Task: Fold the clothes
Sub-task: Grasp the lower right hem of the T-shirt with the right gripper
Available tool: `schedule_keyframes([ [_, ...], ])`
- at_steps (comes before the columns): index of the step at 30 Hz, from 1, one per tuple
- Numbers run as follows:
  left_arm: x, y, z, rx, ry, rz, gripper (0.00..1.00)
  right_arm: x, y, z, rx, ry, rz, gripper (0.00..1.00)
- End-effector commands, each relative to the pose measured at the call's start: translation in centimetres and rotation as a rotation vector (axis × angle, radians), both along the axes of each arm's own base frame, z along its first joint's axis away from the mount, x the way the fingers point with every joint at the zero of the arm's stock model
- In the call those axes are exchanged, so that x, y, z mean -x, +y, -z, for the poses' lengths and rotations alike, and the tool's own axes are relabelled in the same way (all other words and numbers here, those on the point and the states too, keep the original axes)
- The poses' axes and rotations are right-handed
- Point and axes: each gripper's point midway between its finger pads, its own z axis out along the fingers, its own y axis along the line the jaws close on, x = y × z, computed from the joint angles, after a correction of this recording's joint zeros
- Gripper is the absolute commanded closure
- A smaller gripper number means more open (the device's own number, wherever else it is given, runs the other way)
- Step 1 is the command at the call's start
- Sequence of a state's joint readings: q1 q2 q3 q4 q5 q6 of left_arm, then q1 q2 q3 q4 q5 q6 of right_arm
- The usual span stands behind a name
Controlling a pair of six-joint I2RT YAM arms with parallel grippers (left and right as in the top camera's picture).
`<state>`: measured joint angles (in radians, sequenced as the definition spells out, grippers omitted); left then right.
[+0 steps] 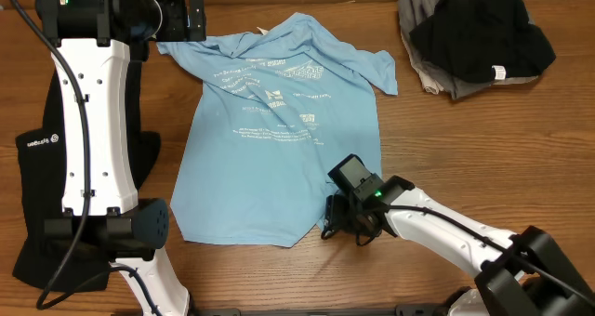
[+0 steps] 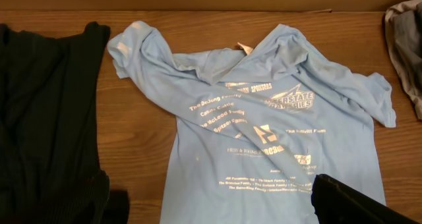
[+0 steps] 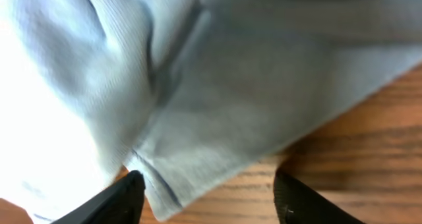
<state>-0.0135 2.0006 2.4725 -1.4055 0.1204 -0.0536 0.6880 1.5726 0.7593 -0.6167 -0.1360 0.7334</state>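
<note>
The clothes lie on the wooden table. A light blue T-shirt [image 1: 279, 139] with white lettering is spread back up, its collar toward the far edge. In the overhead view my right gripper [image 1: 347, 221] sits low at the shirt's lower right hem corner. The right wrist view shows that gripper [image 3: 208, 204] open, with the hem corner [image 3: 198, 158] lying between its fingers and closest to the left one [image 3: 115, 199]. My left gripper [image 1: 191, 14] hovers open by the crumpled left sleeve. Seen from the left wrist, the T-shirt [image 2: 264, 118] lies beyond my left gripper [image 2: 221, 214].
A long black garment [image 1: 33, 167] with a small white logo lies at the left, partly under my left arm [image 1: 93, 111]. A pile of black and grey clothes [image 1: 474, 37] sits at the back right. Bare wood shows right of the shirt.
</note>
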Motion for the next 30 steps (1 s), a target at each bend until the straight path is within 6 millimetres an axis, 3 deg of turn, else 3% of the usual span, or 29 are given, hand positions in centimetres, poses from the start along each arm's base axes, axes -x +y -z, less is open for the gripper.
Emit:
schedule_keyframes([
  [1,-0.3,-0.6,0.6,0.014,0.014,0.007,0.00,1.0,-2.6,4.1,0.152,0.045,-0.021,0.36],
  [7,-0.5,-0.6,1.2,0.014,0.027,0.007,0.00,1.7,-4.0,6.0,0.236,0.087,-0.022,0.38],
  [15,-0.6,-0.6,1.2,0.014,0.026,0.006,0.00,3.0,-5.7,5.7,0.316,0.145,0.033,0.60],
  [18,-0.6,-0.6,1.2,0.012,0.026,0.006,0.00,3.2,-5.8,5.6,0.321,0.166,0.075,0.75],
  [21,-0.7,-0.4,1.2,0.005,0.022,0.001,0.00,3.4,-5.7,5.4,0.321,0.182,0.112,0.96],
  [26,-0.8,-0.4,1.1,0.006,0.016,0.001,0.00,2.8,-5.6,4.5,0.329,0.198,0.183,0.96],
  [30,-0.9,-0.4,1.0,0.006,0.010,0.000,0.00,1.9,-7.1,3.6,0.345,0.244,0.299,0.96],
])
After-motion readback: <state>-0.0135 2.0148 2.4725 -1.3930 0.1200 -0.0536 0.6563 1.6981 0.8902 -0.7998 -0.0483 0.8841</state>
